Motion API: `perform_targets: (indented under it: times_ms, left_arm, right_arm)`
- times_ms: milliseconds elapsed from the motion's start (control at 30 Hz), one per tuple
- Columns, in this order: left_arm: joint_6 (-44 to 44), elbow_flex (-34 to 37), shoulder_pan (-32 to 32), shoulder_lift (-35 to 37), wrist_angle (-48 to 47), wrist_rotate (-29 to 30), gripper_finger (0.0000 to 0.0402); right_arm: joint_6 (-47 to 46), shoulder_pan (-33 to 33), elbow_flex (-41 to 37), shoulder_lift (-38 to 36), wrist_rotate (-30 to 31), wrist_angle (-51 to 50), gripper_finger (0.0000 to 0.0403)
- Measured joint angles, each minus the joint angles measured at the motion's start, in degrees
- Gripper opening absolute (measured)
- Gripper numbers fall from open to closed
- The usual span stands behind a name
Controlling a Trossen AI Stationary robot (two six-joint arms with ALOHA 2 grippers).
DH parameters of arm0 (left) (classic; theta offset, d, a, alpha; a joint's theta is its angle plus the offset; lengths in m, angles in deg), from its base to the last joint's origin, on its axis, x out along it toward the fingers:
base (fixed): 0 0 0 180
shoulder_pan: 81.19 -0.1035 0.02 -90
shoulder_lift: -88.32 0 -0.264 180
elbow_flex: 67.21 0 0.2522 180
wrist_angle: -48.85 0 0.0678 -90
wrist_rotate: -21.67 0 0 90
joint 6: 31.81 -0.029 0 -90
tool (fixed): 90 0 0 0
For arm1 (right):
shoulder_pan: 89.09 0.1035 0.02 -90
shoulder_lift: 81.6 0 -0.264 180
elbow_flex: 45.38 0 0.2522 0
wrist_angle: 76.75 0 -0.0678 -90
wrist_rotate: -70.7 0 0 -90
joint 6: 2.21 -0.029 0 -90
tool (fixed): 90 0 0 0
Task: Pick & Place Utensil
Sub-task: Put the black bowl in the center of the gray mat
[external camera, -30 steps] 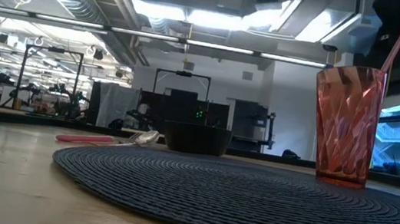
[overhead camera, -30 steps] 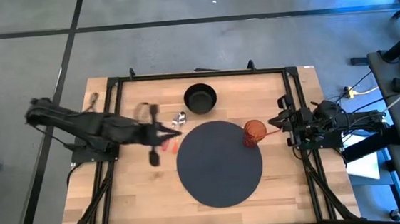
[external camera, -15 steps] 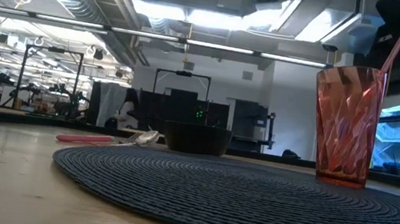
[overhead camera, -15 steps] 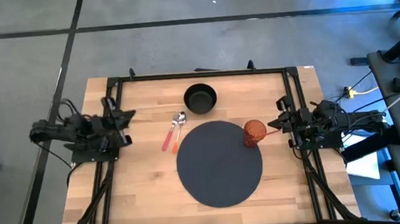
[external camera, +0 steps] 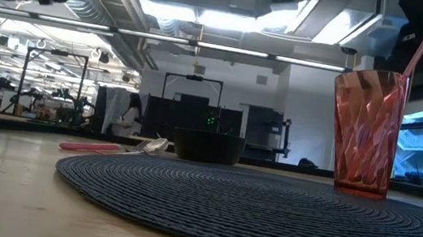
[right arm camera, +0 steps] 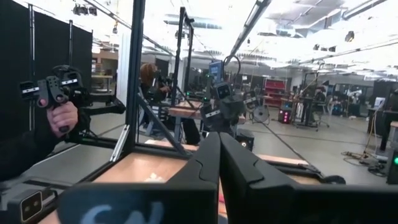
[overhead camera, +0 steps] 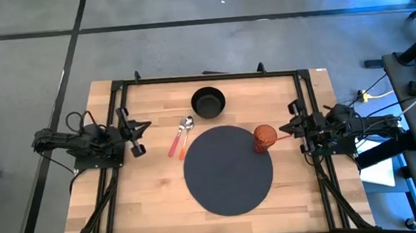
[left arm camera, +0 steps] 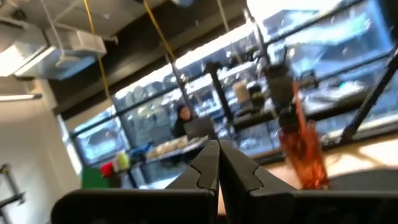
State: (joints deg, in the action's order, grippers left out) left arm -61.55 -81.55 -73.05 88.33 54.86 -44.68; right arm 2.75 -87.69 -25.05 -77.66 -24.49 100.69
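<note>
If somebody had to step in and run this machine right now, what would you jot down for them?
Left gripper: shut, empty, parked at the table's left edge.
Right gripper: shut, empty, parked at the right edge, just beside the red cup.
Spoon with an orange handle: lies on the bare wood, between the black bowl and the round dark mat, on the mat's left side.
Done: neither arm holds anything; whether the spoon is already in its final spot I cannot tell.
Left: if not, pick the spoon up and place it.

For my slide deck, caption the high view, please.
Spoon beside bowl and mat; both arms parked at table edges.
</note>
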Motion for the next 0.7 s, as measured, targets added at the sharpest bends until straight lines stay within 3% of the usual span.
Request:
perform_targets:
  times_ms: [267, 367, 467, 700]
  left_arm:
    - [1.47, -0.02, 0.0, 0.0, -5.67, 2.14, 0.0001]
    - [1.53, -0.02, 0.0, 0.0, -7.05, 2.15, 0.0002]
    - [1.47, -0.02, 0.0, 0.0, -8.68, 1.1, 0.0001]
    - [0.6, 0.05, -0.04, 0.0, -8.23, -0.93, 0.0001]
  right_arm:
    - [-0.94, 0.0, 0.27, -0.01, 0.69, -1.3, 0.0004]
    - [-1.18, 0.0, 3.1, -0.01, 2.52, -6.36, 0.0004]
    - [-1.55, 0.0, 6.18, -0.76, 2.58, -13.98, 0.0003]
    - [-2.84, -0.25, 5.82, -3.72, 4.58, -14.85, 0.0002]
